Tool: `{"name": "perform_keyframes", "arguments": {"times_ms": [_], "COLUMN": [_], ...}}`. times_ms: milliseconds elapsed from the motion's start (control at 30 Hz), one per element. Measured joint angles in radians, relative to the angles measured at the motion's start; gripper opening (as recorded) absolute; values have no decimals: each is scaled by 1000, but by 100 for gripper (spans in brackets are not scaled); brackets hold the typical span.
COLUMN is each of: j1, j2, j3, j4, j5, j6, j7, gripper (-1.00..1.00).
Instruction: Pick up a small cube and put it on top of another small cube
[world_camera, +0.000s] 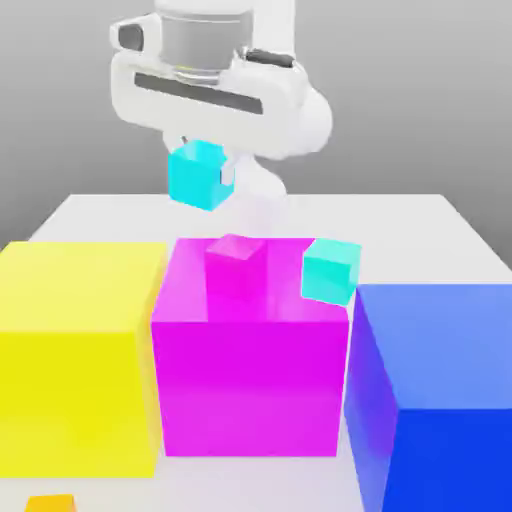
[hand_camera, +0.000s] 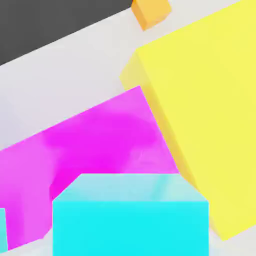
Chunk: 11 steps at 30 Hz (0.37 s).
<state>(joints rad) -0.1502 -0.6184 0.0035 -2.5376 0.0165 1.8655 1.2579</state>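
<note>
Along the near edge of the white surface (world_camera: 420, 215) you have three large cubes in a row: a yellow cube (world_camera: 75, 355) toward the exterior view's left corner, a magenta cube (world_camera: 250, 375) in the middle, just beside it, and a deep-blue cube (world_camera: 440, 390) toward the right corner. A small pink cube (world_camera: 236, 249) sits on top of the magenta one. A small orange cube (world_camera: 50, 503) lies at the very near edge, in front of the yellow cube.
</note>
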Motion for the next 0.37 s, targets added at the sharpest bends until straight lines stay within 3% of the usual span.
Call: {"name": "perform_keyframes", "arguments": {"times_ms": [67,233,267,367], "j1": [-4,13,13,13], "j2": [-46,-23,-14,-14], "j3": [7,60,62,62], "j4": [-35,-168,-190,-190], "j5": [47,34,36,36], "j6": [22,199,231,231], "j7": [61,67,66,65], "gripper": [-100,-100,100,100]}}
